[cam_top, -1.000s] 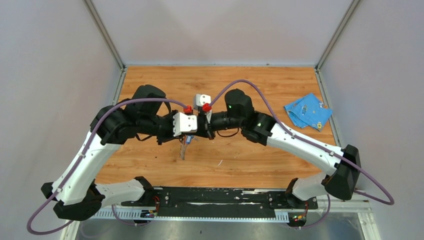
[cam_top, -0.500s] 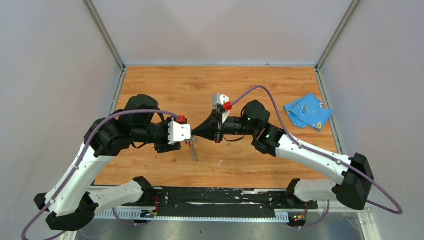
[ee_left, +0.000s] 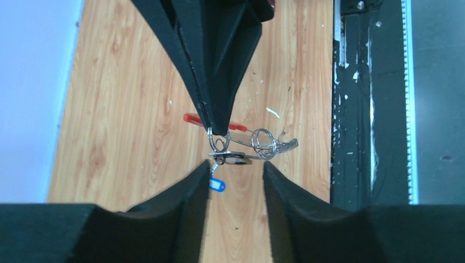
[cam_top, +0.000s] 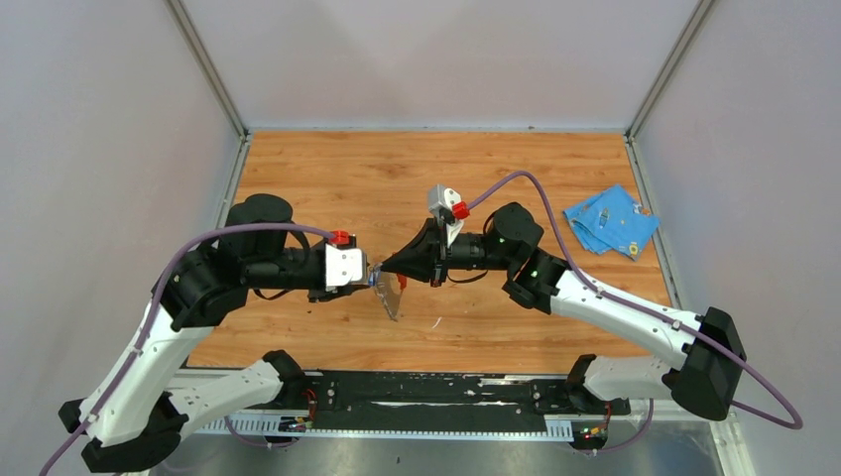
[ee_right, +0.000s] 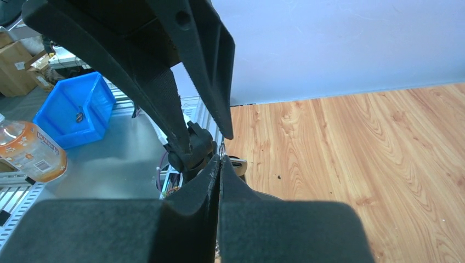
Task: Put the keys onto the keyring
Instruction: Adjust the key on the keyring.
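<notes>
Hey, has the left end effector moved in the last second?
Yes. In the overhead view the left end effector has pulled back to the left and come closer to the black base rail at the table's near edge.

Top camera: high behind near edge, looking down over whole tabletop (cam_top: 327,169). Wrist cameras: close-up, facing each other at its middle.

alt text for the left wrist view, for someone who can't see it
The right claw, shut, pinches a small metal ring at its tip, with a blue-headed key near it in the gap between the open left claw's fingers. A wooden table lies behind.
</notes>
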Available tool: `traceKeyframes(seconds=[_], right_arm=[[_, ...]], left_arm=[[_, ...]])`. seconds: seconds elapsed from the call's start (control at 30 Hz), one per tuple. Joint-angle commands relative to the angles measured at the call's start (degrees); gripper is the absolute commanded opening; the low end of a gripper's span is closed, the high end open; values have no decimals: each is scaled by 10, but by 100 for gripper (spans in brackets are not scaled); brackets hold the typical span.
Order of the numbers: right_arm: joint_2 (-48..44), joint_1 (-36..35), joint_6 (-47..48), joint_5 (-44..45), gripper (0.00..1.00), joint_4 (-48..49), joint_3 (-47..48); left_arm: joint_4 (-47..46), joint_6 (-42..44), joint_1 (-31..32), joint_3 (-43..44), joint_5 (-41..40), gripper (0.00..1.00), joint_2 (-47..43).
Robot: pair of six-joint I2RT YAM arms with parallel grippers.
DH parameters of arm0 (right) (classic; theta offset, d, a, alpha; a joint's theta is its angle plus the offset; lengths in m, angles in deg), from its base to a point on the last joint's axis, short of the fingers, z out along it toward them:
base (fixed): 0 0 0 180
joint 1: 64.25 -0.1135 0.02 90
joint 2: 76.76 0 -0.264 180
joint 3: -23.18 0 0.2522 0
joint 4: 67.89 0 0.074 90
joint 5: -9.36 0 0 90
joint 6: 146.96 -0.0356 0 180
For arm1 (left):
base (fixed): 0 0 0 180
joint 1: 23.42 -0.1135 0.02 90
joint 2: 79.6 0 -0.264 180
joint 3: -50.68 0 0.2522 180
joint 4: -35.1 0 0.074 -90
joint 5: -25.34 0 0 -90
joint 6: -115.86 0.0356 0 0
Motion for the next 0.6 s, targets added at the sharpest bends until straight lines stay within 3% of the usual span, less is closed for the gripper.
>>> traceKeyframes(seconds=[0.0,0.17,0.33,0.57], right_arm=[[-13,8,-7,-14,0,29,-4],[-8,8,-9,-20,0,30,-2],[-2,10,-11,-24,0,32,2],[2,10,-13,-27,0,33,4]], left_arm=[[-11,18,5,-9,18,38,-1],[-33,36,5,-17,-22,28,-6],[-58,28,5,-36,-30,29,-22],[-65,20,5,-46,-31,22,-28]])
